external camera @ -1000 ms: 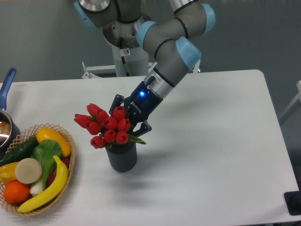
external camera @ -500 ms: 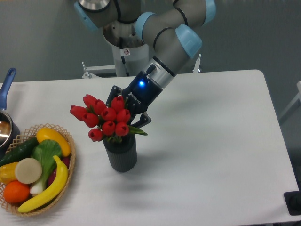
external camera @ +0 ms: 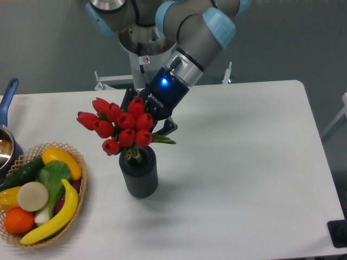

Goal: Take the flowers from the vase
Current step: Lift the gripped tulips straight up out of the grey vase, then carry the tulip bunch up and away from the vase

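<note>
Gripper (external camera: 145, 120), fingertips hidden, grips flowers (external camera: 120, 125) above vase (external camera: 139, 176).

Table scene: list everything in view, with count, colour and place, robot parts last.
Bunch of red tulip buds with green leaves: one, about nine buds, raised above the vase, stems reaching into its mouth.
Dark grey ribbed cylindrical vase: one, centre-left on the table.
Woven wicker basket: one, tan, left front edge, holding fruit and vegetables.
Yellow banana: one, in the basket.
Orange round fruit: one, basket front.
Green cucumber: one, basket left.
Blue-handled metal pot: one, far left edge, partly cut off.
White rectangular table: one.
Grey and light-blue robot arm: one, above.
Black claw: one, behind the blooms, shut on the bunch.
</note>
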